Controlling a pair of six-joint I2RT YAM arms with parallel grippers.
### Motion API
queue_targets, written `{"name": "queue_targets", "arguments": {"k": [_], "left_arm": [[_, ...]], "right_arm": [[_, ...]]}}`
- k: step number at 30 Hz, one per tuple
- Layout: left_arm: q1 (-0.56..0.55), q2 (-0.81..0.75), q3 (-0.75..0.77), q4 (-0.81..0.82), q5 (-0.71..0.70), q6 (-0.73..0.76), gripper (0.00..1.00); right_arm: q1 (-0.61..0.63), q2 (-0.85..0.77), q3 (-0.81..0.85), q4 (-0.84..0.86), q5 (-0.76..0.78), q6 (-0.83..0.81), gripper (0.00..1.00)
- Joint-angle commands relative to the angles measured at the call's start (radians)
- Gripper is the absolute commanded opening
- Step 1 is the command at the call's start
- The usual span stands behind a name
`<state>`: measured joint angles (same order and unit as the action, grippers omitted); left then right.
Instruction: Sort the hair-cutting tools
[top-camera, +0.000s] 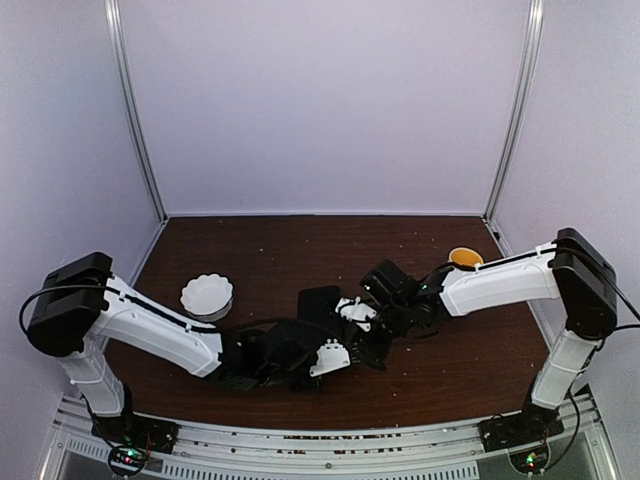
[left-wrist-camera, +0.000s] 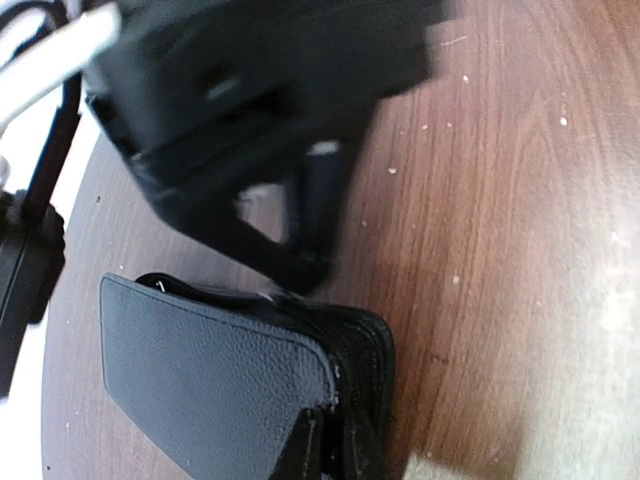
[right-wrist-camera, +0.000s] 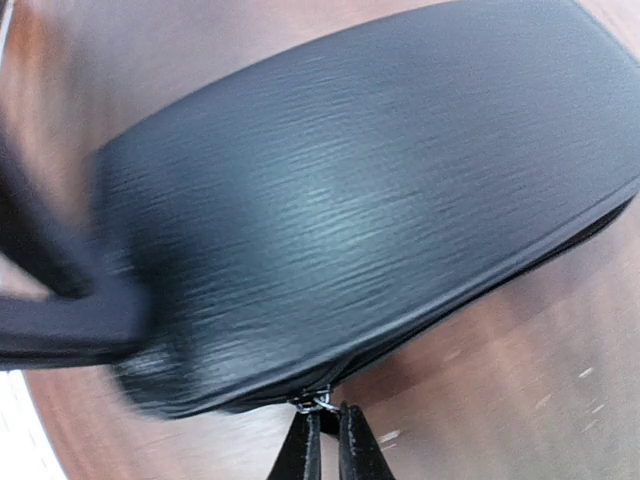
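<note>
wood table (top-camera: 300, 240), grained black case (right-wrist-camera: 380, 200) in right tool (right-wrist-camera: 322, 412)

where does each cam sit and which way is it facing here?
Top external: fixed above and behind the bases, looking down and forward over the table; left arm and right arm reach in to mid-table.
Left wrist: on the left arm, aimed down past the blurred right gripper at the black case on wood.
Right wrist: on the right arm, close to the case's side; right gripper pinches the zip pull at the bottom edge.
Shared: both wrist views show the black case.
</note>
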<state>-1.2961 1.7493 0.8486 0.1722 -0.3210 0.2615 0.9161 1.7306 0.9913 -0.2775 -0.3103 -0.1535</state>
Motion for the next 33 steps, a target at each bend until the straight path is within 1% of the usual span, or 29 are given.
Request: {"name": "queue_targets", "arguments": {"k": [1, 6, 14, 17, 20, 22, 23, 25, 29, 30, 33], "left_arm": [[-0.008, -0.042, -0.041, -0.031, 0.14, 0.01, 0.0], [-0.021, -0.046, -0.041, -0.038, 0.162, 0.012, 0.0], [-0.035, -0.107, -0.099, -0.055, 0.132, -0.028, 0.0], [-0.037, -0.131, -0.133, -0.071, 0.108, -0.057, 0.0], [-0.037, -0.159, -0.167, -0.103, -0.001, -0.135, 0.0], [-0.037, -0.197, -0.199, -0.122, -0.076, -0.198, 0.12], [-0.037, -0.222, -0.214, -0.134, -0.092, -0.226, 0.18], [-0.037, -0.282, -0.236, -0.165, -0.096, -0.279, 0.28], [-0.041, -0.394, -0.26, -0.226, -0.096, -0.348, 0.37], [-0.044, -0.425, -0.261, -0.228, -0.099, -0.353, 0.38], [-0.047, -0.45, -0.239, -0.21, -0.102, -0.345, 0.4]], "right_arm": [[-0.073, 0.088, 0.122, -0.04, 0.08, -0.083, 0.0], [-0.122, 0.205, 0.286, -0.094, 0.108, -0.121, 0.0], [-0.219, 0.307, 0.448, -0.128, 0.19, -0.134, 0.0], [-0.248, 0.304, 0.454, -0.131, 0.188, -0.142, 0.0], [-0.25, 0.264, 0.398, -0.132, 0.17, -0.161, 0.0], [-0.252, 0.208, 0.335, -0.129, 0.108, -0.145, 0.0], [-0.248, 0.181, 0.304, -0.131, 0.082, -0.13, 0.0], [-0.239, 0.137, 0.261, -0.167, 0.046, -0.102, 0.0], [-0.2, 0.074, 0.202, -0.272, 0.019, -0.107, 0.0], [-0.188, 0.051, 0.171, -0.29, 0.01, -0.112, 0.0], [-0.145, 0.016, 0.108, -0.331, -0.022, -0.114, 0.0]]}}
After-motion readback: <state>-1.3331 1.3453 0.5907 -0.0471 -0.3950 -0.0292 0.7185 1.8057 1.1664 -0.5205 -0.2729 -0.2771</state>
